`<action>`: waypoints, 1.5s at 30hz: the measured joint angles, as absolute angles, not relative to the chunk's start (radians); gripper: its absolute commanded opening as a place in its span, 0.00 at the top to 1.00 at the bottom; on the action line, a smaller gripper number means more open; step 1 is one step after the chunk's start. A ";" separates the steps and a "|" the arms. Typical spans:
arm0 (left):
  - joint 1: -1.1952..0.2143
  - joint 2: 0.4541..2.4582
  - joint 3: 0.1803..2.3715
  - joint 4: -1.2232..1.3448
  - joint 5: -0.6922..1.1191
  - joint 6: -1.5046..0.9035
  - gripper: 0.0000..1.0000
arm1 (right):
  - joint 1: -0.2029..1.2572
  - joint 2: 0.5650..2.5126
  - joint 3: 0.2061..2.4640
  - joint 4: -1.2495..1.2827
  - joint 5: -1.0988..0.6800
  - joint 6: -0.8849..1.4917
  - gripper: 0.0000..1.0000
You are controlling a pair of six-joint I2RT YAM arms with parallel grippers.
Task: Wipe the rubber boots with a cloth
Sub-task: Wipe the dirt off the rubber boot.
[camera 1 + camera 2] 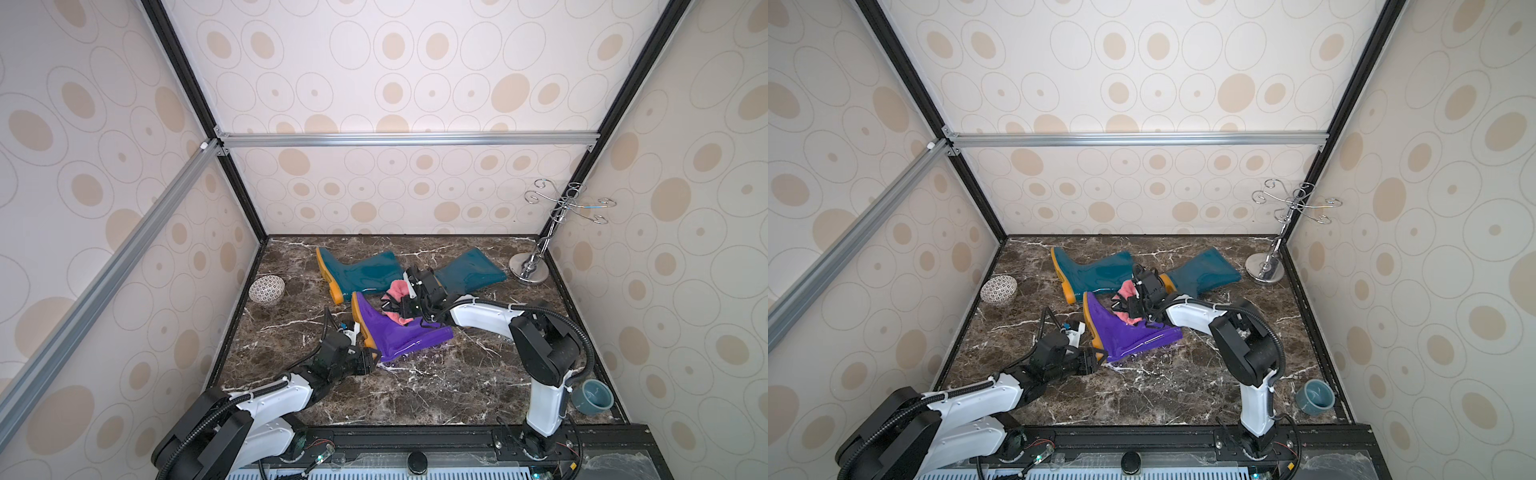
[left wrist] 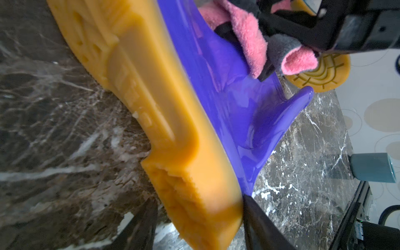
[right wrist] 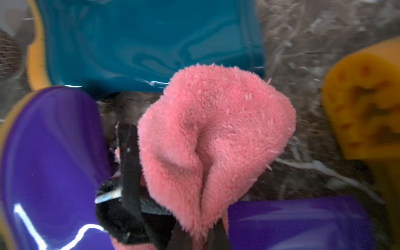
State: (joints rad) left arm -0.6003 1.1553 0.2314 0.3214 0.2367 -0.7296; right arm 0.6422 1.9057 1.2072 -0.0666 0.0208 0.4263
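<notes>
The left gripper (image 1: 373,356) clamps the heel of the purple boot (image 1: 399,332), which lies on its side, seemingly to steady it while the right gripper (image 1: 404,311), closed on the bunched pink cloth (image 1: 400,289), holds it against that boot's ankle for wiping.

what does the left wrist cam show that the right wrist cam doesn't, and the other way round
Only the left wrist view: the treaded orange sole of the purple boot, the left hand clamped across its heel, and a blue-grey cup. Only the right wrist view: the glossy side of a teal boot. Both: the purple boot, the pink cloth bunched against it, and the marble table.
</notes>
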 measured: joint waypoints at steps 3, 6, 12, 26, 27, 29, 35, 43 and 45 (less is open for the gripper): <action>-0.600 1.155 0.231 0.321 0.236 -0.729 0.39 | 0.594 1.910 1.230 -0.142 0.125 0.401 1.00; -0.600 1.153 0.231 0.319 0.236 -0.729 0.39 | 0.581 1.916 1.283 -0.229 0.223 0.395 1.00; -0.600 1.153 0.232 0.318 0.235 -0.729 0.39 | 0.620 1.915 1.299 -0.270 0.228 0.390 1.00; -0.600 1.168 0.240 0.318 0.238 -0.727 0.38 | 0.804 1.925 1.335 -0.059 -0.273 0.456 1.00; -0.600 1.169 0.240 0.318 0.238 -0.727 0.38 | 0.805 1.925 1.339 -0.042 -0.297 0.467 1.00; -0.600 1.173 0.241 0.320 0.238 -0.725 0.39 | 0.807 1.927 1.354 -0.014 -0.334 0.486 1.00; -0.601 1.176 0.245 0.317 0.239 -0.725 0.38 | 0.808 1.986 1.402 0.033 -0.358 0.497 1.00; -0.601 1.164 0.245 0.304 0.236 -0.725 0.37 | 0.756 1.892 1.182 0.014 -0.182 0.496 1.00; -0.601 1.164 0.245 0.303 0.234 -0.725 0.37 | 0.744 1.830 1.148 -0.040 -0.105 0.486 1.00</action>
State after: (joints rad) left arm -0.6006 1.1637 0.2447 0.3027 0.2344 -0.7250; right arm 0.7441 1.8301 1.1477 -0.0402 -0.1047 0.4858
